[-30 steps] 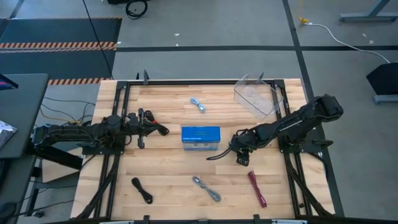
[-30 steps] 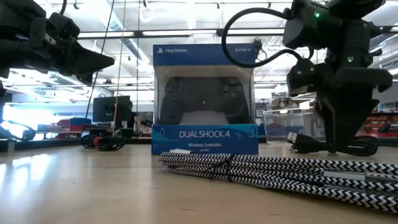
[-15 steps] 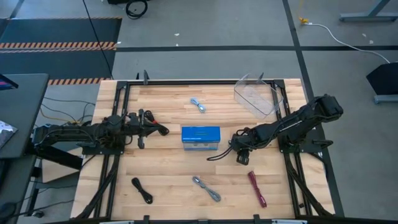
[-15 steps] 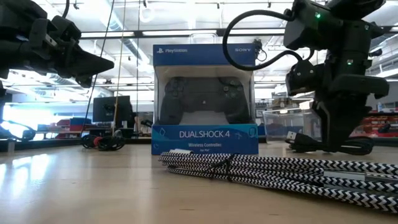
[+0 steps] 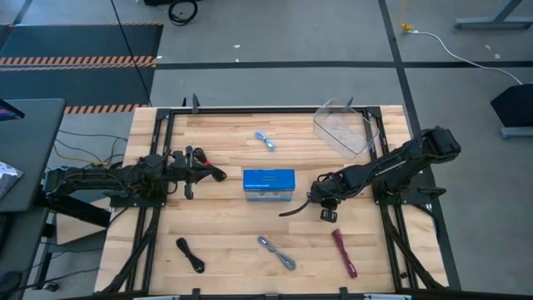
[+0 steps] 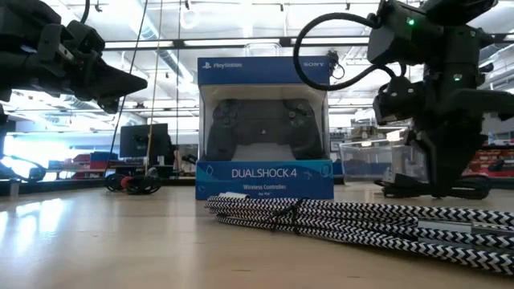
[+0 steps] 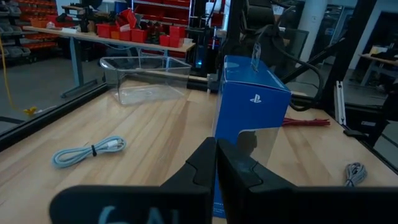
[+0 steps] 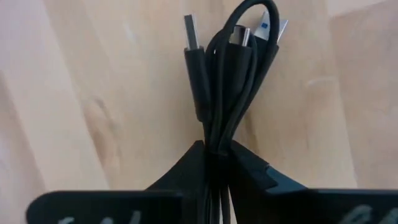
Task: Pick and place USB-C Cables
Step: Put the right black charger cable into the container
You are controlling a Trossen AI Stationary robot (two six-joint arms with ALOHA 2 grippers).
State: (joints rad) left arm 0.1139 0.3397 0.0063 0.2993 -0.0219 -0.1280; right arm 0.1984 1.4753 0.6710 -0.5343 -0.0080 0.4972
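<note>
The right pincer (image 8: 214, 163) is clamped on a black cable bundle (image 8: 224, 87) just right of the blue box (image 5: 268, 184). The bundle's long axis runs straight ahead of the fingers; its metal plugs and looped end point away from the wrist, over the pale wooden desk (image 8: 93, 93). The sheath is smooth and round. The left pincer (image 7: 216, 163), fingers pressed together and empty, waits left of the box.
</note>
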